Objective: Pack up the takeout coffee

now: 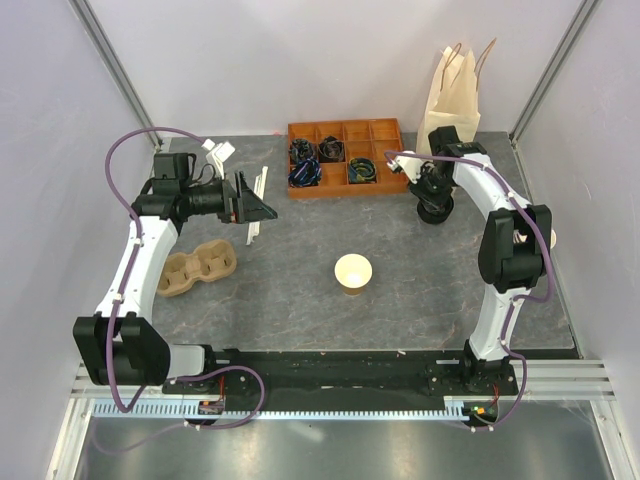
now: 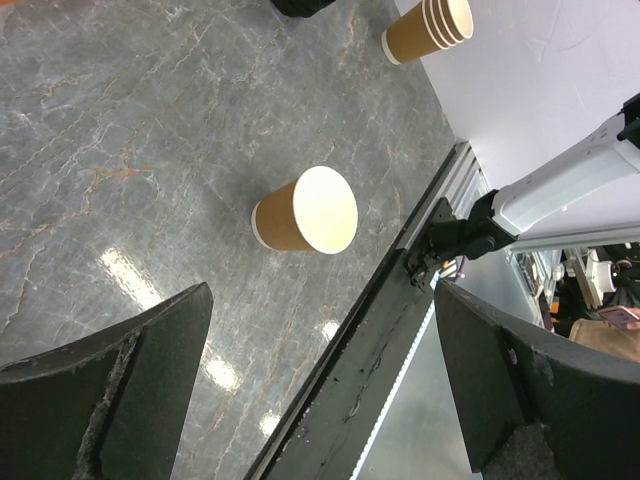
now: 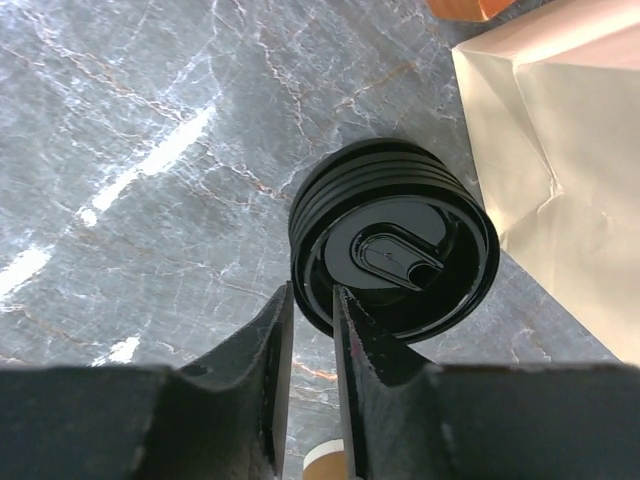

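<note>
Takeout coffee: no lidded cup in view; judged not yet assembled.
Lone cup (image 1: 353, 272): lidless, upright, at table centre.
Lid stack (image 1: 435, 208): black, at the cup's 2 o'clock, just beside the paper bag (image 1: 455, 90).
Right gripper (image 3: 312, 296): at the stack's rim, jaws a slit apart; whether it pinches the top lid cannot be told.
Left gripper (image 2: 322, 290): spread wide, empty, at 10 o'clock.
Cup carrier (image 1: 200, 268): at 9 o'clock.
Step in hand: fetching a lid.
Next move: lift a single lid and seat it squarely on the cup.

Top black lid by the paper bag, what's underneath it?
The top lid sits on a stack of black lids, several rims showing beneath it, on the grey table. Whatever lies inside or below the stack is covered.
</note>
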